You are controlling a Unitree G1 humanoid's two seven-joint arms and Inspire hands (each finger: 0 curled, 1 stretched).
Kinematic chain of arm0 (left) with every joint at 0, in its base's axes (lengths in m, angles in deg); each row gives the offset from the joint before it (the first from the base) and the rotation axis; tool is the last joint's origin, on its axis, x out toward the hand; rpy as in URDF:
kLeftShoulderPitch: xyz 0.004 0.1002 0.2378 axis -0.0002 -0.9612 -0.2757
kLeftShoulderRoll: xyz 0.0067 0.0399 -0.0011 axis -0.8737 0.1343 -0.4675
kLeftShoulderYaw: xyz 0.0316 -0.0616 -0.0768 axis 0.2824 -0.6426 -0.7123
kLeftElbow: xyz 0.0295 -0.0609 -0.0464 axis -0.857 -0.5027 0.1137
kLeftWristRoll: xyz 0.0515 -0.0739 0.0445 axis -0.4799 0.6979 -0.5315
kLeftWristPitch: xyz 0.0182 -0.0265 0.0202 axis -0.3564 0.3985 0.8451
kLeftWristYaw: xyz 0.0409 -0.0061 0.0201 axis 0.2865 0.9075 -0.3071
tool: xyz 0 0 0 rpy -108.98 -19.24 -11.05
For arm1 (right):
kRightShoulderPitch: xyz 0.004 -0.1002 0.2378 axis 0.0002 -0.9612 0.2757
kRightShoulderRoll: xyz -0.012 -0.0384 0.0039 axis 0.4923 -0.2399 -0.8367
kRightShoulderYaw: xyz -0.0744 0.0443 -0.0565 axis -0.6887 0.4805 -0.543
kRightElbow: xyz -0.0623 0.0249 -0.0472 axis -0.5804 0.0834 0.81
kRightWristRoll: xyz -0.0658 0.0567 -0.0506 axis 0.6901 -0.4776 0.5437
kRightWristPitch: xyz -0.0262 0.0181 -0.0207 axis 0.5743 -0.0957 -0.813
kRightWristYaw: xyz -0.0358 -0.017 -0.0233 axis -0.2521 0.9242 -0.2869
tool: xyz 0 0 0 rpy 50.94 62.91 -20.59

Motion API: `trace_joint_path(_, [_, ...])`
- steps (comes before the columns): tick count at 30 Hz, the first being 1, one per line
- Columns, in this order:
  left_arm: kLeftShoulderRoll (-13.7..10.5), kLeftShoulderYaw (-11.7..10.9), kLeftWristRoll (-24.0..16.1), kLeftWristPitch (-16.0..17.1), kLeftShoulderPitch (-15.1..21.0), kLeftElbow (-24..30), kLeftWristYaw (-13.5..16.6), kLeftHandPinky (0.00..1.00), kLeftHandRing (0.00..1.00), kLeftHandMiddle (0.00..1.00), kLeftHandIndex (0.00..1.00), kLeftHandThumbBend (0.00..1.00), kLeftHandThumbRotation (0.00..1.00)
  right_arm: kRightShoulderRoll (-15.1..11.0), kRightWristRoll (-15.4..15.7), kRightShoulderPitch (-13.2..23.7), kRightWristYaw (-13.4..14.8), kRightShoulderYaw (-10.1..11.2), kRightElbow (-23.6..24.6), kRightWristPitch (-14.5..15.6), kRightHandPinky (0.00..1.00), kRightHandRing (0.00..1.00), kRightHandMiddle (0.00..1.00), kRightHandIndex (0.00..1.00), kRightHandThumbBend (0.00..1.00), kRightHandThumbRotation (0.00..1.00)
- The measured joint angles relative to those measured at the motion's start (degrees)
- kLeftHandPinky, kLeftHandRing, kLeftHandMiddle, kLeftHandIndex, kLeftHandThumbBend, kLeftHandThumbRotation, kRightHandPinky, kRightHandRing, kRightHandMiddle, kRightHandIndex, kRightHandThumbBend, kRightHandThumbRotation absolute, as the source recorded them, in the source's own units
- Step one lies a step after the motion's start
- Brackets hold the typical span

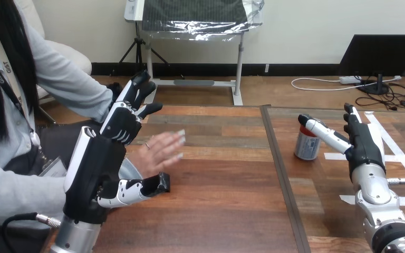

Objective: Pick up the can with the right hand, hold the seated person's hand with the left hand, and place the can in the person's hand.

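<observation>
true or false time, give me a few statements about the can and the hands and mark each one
1. The can stands upright on the table. True.
2. The right hand holds the can in the air. False: the can is on the table, and the hand is open beside it.
3. The person's hand holds the can. False: it is empty, far from the can.
4. The left hand has straight fingers. True.
</observation>
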Motion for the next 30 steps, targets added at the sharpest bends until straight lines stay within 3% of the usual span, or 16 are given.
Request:
trace_joint_path(4, [0.1, 0.0, 0.5, -0.1, 0.0, -0.2, -0.4, 0.86, 0.96, 0.99, 0.95, 1.0, 0.54, 0.0, -0.1, 0.0, 0.0, 0.0, 0.0, -0.7, 1.0, 1.0, 1.0, 1.0, 1.0, 0.57])
trace_joint_path(7, [0.2, 0.0, 1.4, -0.2, 0.0, -0.2, -1.0, 0.87, 0.96, 0.99, 0.95, 1.0, 0.54, 0.0, -0.3, -0.1, 0.0, -0.1, 0.0, -1.4, 0.86, 0.95, 0.96, 1.0, 1.0, 0.61])
trace_joint_path(10, [0.4, 0.0, 2.3, -0.3, 0.0, -0.2, -1.5, 0.87, 0.96, 0.99, 0.95, 1.0, 0.54, 0.0, -0.4, -0.2, 0.1, -0.1, 0.0, -2.4, 0.84, 0.95, 0.96, 1.0, 1.0, 0.62])
trace_joint_path(18, [0.6, 0.0, 3.3, -0.5, 0.1, -0.3, -2.5, 0.87, 0.96, 0.98, 0.95, 1.0, 0.53, 0.2, -1.5, -0.6, -0.6, 0.1, 0.1, -5.9, 0.94, 0.99, 1.0, 1.0, 1.0, 0.67])
trace_joint_path(30, [1.4, 0.0, 3.7, -0.6, 0.2, -0.9, -3.0, 0.87, 0.96, 0.99, 0.96, 1.0, 0.53, 0.7, -1.8, -1.9, -0.9, -0.1, 0.4, -11.2, 0.99, 1.0, 1.0, 1.0, 1.0, 0.68])
